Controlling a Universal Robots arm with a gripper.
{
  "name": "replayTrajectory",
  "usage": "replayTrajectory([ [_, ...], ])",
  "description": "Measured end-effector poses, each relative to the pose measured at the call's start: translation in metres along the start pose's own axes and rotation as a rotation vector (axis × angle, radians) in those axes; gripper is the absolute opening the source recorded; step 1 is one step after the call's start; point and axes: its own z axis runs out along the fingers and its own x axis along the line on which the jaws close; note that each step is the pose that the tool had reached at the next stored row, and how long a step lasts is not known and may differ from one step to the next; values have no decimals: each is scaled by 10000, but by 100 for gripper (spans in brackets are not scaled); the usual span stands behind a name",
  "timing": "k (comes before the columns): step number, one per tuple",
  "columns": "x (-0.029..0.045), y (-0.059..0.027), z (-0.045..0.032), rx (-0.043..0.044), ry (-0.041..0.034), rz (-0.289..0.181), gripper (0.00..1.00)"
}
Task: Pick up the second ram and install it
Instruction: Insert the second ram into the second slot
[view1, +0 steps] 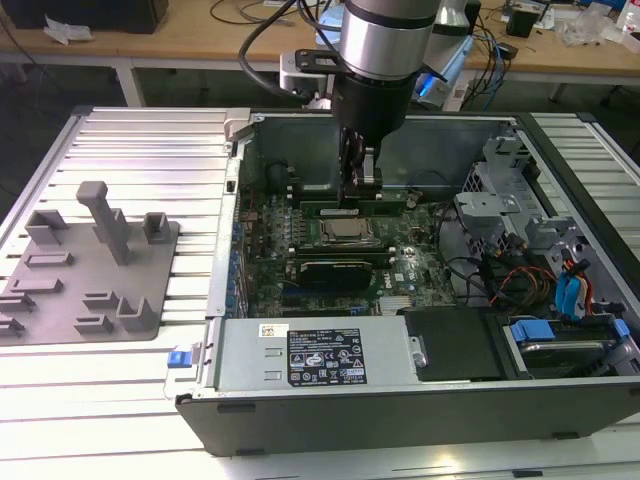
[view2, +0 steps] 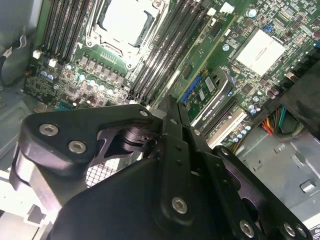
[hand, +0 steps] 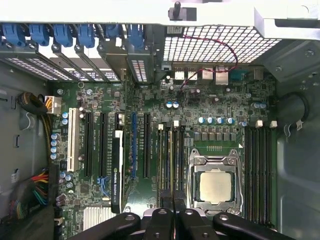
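nearest in the exterior view, a white printed label (view1: 320, 362) was seen on the silver power supply (view1: 250, 350), which was mounted along the front wall of the open computer case (view1: 400, 420). its print was too small to be made out. a grey fixture tray (view1: 90, 270) was laid on the slatted table (view1: 130, 150), well apart from the case, toward the exterior view's left.

behind the power supply, a black expansion card (view1: 340, 272) was stood in the motherboard (hand: 150, 100), with white lettering carried along its edge. just behind it the cpu socket (view1: 345, 232) was found.

just beyond the socket, the second ram (view1: 388, 207) was set on edge along the memory slots (hand: 257, 170). it was seen as a long, thin, dark green strip, much longer than the socket was wide. whether it was fully seated could not be told.

the gripper (view1: 352, 200) was held straight down over the strip's middle. in the first wrist view its fingers (hand: 167, 202) were drawn almost together, with only a hairline gap, and were closed on the thin top edge of the second ram.

farthest back, a cluttered wooden bench (view1: 150, 40) was seen.
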Motion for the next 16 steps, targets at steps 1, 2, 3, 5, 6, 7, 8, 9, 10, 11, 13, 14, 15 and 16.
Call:
replayTrajectory([
  [1, 0, 0, 6, -1, 1, 0, 9],
  [2, -2, -1, 16, 0, 0, 0, 9],
  [3, -3, -1, 25, -1, 1, 0, 9],
  [5, -4, -3, 65, -1, 1, 0, 9],
  [6, -4, -5, 98, -1, 1, 0, 9],
  [7, -5, -7, 139, -1, 2, 0, 9],
  [8, -5, -9, 172, -1, 7, 0, 9],
  [9, -5, -9, 186, -1, 8, 0, 9],
  [10, -5, -10, 196, 0, 9, 0, 9],
  [11, -5, -11, 216, -1, 12, 0, 9],
  [13, -4, -11, 247, 0, 12, 1, 9],
  [14, -4, -11, 254, -1, 12, 1, 9],
  [15, -4, -12, 265, -1, 11, 1, 9],
  [16, -4, -13, 280, -1, 12, 1, 9],
])
